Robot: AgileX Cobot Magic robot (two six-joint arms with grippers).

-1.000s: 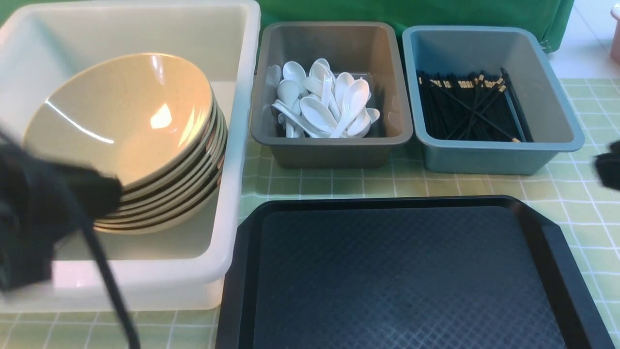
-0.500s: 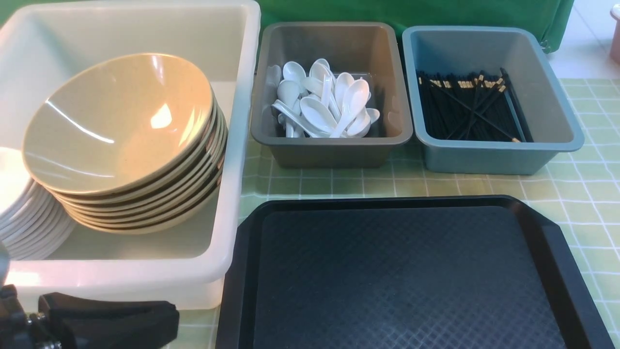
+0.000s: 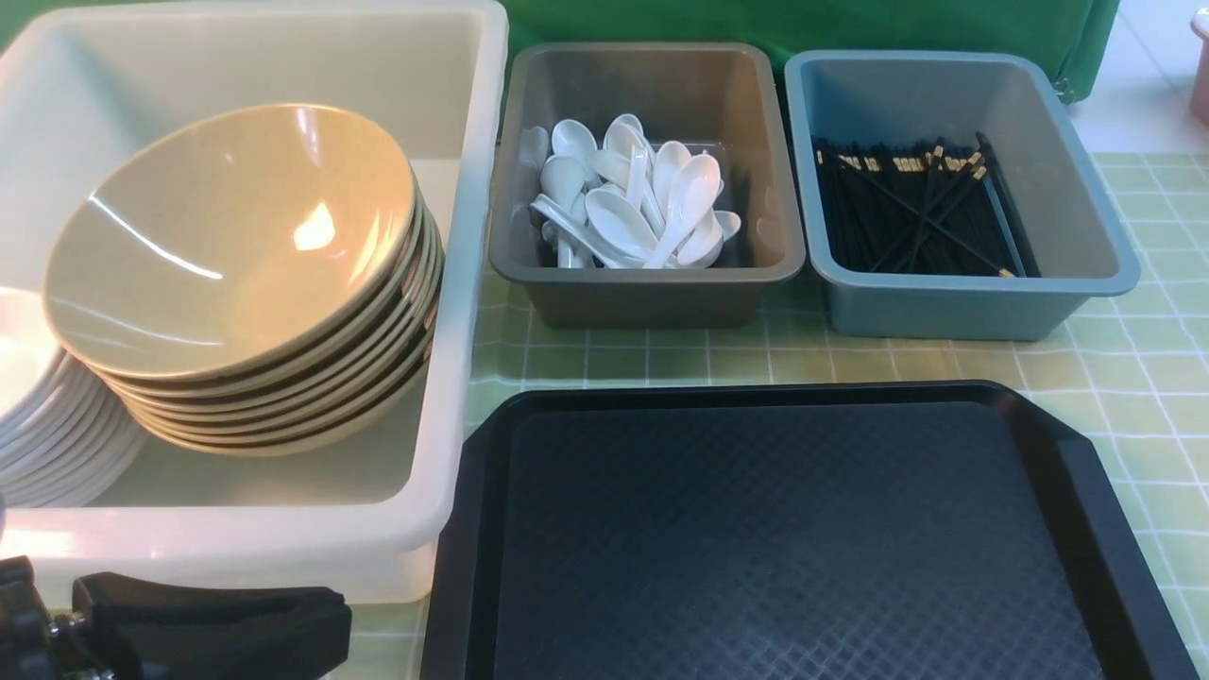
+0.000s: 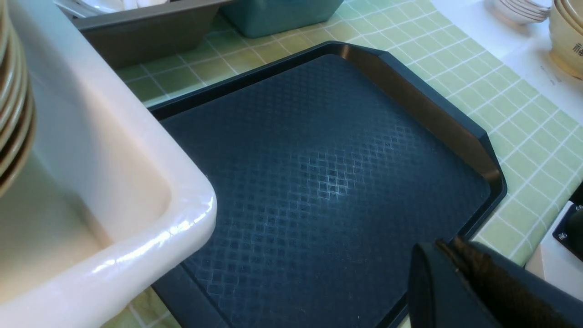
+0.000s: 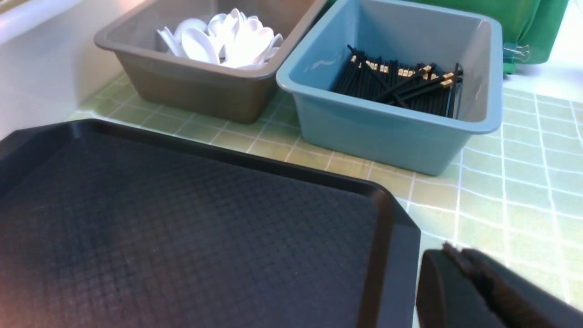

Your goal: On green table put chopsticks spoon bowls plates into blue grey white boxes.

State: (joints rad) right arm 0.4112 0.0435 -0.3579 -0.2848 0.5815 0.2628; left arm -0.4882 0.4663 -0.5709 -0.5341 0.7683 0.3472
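On the green table point(image 3: 1133, 378) the big white box point(image 3: 283, 538) holds a tilted stack of tan bowls point(image 3: 227, 236), with a stack of white plates point(image 3: 38, 425) to its left. Several white spoons point(image 3: 633, 208) lie in the grey box point(image 3: 652, 293). Black chopsticks point(image 3: 907, 217) lie in the blue box point(image 3: 945, 307). My left gripper point(image 3: 335, 619) is shut and empty, low at the front-left corner by the white box. It appears in the left wrist view as well point(image 4: 444, 246). The right wrist view catches my right gripper point(image 5: 448, 253), shut and empty beside the tray's corner.
A black textured tray point(image 3: 784, 538) with a raised rim lies bare in front of the grey and blue boxes. A green cloth point(image 3: 803, 24) hangs behind them. Off the table's right side, more tan bowls point(image 4: 567, 36) and white dishes point(image 4: 519, 9) stand on a white surface.
The left arm has pulled back from over the white box to the front-left corner, uncovering the plates. The right arm has left the front view's right edge. Both grippers have closed.
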